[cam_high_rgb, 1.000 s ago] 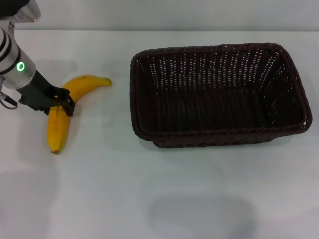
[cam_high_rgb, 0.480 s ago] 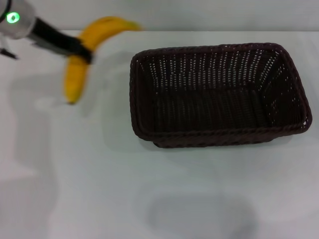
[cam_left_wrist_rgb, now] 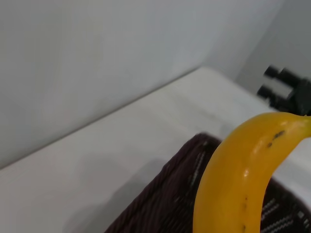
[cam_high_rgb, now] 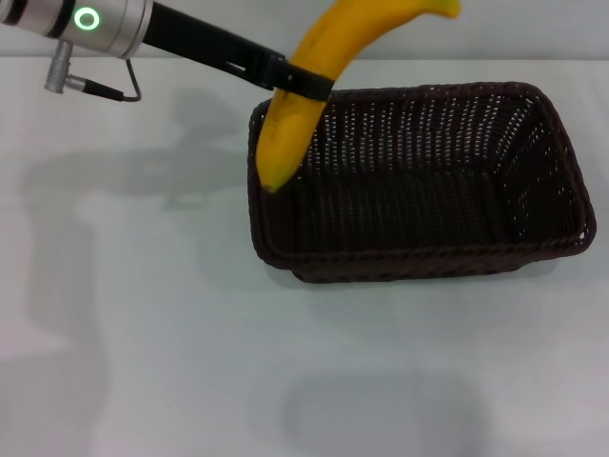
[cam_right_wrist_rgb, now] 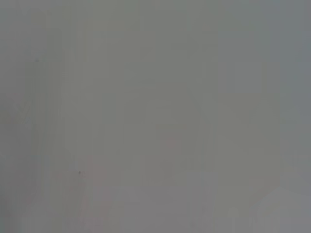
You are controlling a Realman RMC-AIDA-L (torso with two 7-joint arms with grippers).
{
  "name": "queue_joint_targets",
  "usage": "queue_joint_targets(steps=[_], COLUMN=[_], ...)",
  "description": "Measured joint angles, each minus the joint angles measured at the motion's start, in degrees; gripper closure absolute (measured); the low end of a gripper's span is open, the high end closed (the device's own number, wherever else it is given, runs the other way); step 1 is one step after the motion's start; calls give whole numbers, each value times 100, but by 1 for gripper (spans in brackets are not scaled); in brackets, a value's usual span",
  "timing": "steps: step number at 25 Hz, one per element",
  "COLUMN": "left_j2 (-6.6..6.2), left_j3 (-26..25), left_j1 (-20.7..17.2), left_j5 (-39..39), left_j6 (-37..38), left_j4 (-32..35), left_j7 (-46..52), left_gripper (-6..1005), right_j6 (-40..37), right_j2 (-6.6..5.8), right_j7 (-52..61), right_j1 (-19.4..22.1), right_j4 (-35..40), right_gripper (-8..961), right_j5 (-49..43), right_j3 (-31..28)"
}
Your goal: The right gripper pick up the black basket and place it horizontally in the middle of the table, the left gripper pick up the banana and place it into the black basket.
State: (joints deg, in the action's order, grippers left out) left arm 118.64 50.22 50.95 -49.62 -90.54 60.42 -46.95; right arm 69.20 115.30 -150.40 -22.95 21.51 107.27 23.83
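My left gripper is shut on the yellow banana and holds it in the air over the left end of the black basket. The banana hangs tilted, its lower tip just above the basket's left rim. The dark woven basket lies lengthwise on the white table, right of centre. In the left wrist view the banana fills the lower right, with the basket rim beneath it. My right gripper is out of the head view; its wrist view shows only a blank grey surface.
The tabletop is bare white on the left and front of the basket. The table's far edge meets a grey wall at the top of the head view. A black device shows past the table's far end in the left wrist view.
My left gripper has lifted the banana off the table at the left and carried it up and right, from beside the basket to above its left end.
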Motion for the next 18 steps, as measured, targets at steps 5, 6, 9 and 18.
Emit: queue_joint_targets(steps=[5,6,9,18], left_j2=[17,22,41,56], left_j3=[13,15,54,577], left_j1=[-82,-94,-206,-1377], left_j5=[-352,-374,-458,-2028], left_j6=[142,173,347,1606], left_j4=[-251,-285,-349,-381], left_j7=[-137,-178,-501,-2439], left_gripper=[496,495,492,128], right_j6=[86,100,197,715], right_j2=[1,1,1,-3], right_j7=[2,2,3,-56], right_j1=[70,79,123,290], right_j4=[1,0,0,-208], right_gripper=[256,256,256,256], right_j5=[5,5,5,239], right_j3=[-4,-3,-2,-9])
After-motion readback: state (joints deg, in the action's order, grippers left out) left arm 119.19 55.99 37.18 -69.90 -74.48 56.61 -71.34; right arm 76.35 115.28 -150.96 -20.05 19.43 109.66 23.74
